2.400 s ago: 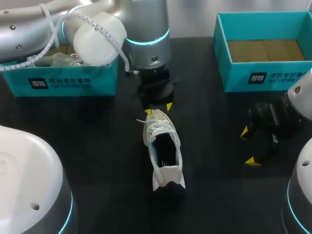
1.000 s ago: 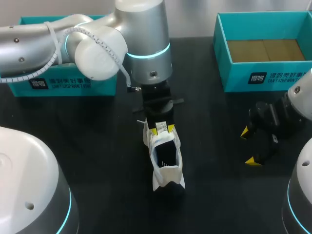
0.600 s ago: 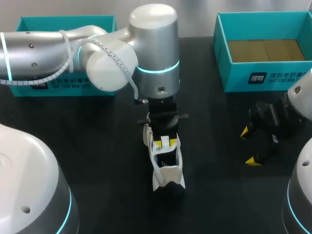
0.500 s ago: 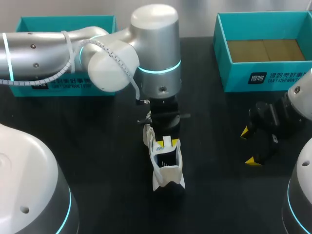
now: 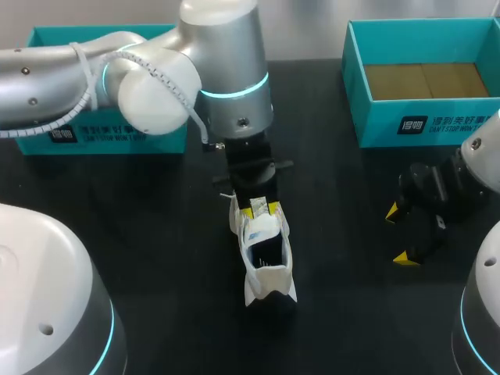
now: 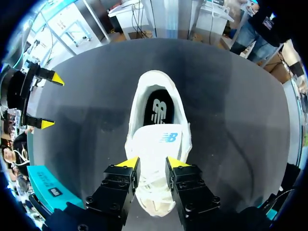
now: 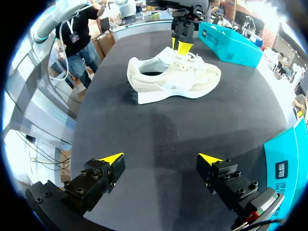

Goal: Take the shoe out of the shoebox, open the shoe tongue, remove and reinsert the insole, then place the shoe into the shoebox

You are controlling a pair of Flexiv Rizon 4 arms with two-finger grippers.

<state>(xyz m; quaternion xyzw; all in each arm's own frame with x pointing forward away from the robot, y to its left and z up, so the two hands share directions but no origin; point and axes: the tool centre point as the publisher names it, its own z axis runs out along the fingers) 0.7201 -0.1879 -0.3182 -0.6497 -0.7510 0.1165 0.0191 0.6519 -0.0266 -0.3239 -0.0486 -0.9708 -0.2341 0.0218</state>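
Note:
A white sneaker [image 5: 262,254] lies in the middle of the black table, heel toward me. Its dark insole [image 6: 159,108] shows inside the opening. My left gripper [image 5: 264,208] stands over the laces, shut on the white tongue [image 6: 161,144], which stands raised between the yellow tips. In the left wrist view that gripper [image 6: 152,163] sits at the tongue's upper part. Seen from the right wrist, the sneaker [image 7: 173,79] lies on its side view with the left gripper [image 7: 182,45] above it. My right gripper [image 5: 399,234] hangs open and empty to the sneaker's right, also shown open [image 7: 161,161] over bare table.
One teal shoebox [image 5: 426,125] with a brown floor stands at the back right. A second teal box [image 5: 101,134] stands at the back left, partly behind my left arm. Two white arm bases fill the near corners.
My left arm went toward the heel and has come back toward the toe, with the tongue drawn up between its fingers. The right arm has kept still.

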